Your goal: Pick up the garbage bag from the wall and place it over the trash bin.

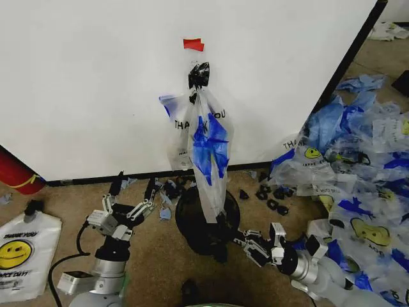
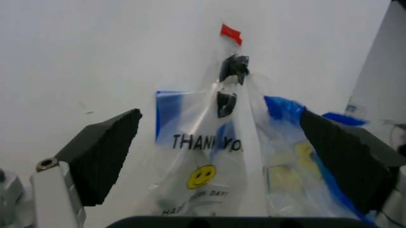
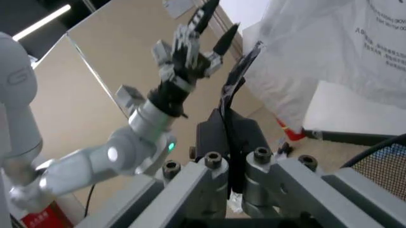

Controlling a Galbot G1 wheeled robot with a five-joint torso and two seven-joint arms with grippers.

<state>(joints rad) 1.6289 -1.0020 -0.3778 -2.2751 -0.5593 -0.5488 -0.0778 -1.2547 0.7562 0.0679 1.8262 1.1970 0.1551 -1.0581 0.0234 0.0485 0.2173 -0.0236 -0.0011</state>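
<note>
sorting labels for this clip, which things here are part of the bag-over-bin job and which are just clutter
Part of the job:
- garbage bag, hanging on the wall
- trash bin, on the floor below it
- left gripper, open, left of the bin
- right gripper, shut at the bin's rim

Just lying about:
- flat white smiley bag
- heaped bags
- red cylinder
- red tape

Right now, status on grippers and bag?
Left gripper open, low by wall. Right gripper shut, beside trash bin. Garbage bag hanging on wall, draping into bin.
</note>
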